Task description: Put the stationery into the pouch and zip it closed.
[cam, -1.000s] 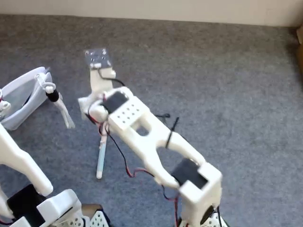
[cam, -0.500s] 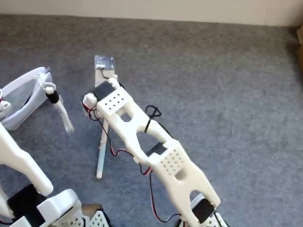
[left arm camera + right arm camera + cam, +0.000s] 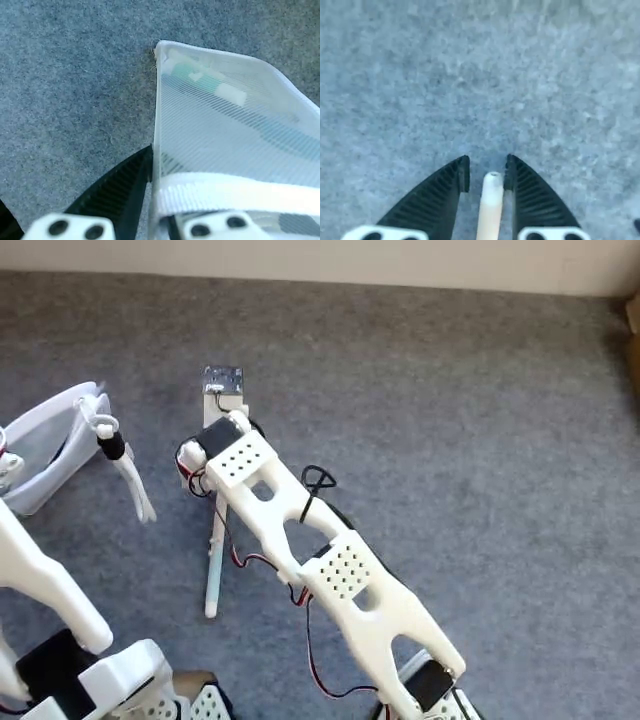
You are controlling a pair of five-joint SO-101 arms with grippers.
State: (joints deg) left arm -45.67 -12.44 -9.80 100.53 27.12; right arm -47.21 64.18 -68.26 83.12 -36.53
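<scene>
Left gripper (image 3: 157, 160) clamping pouch (image 3: 225, 130) by rim; some items already showing inside. Right gripper (image 3: 487, 159) straddling pen (image 3: 491, 200) lying on carpet (image 3: 450, 390), fingers narrowly parted, not gripping yet. Pen loading and zipping remaining.

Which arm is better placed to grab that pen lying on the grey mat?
The right. The right claw sits over the pen, one finger on either side, apparently not yet closed on it. The left claw is occupied, clamped on the edge of the mesh pouch.
</scene>
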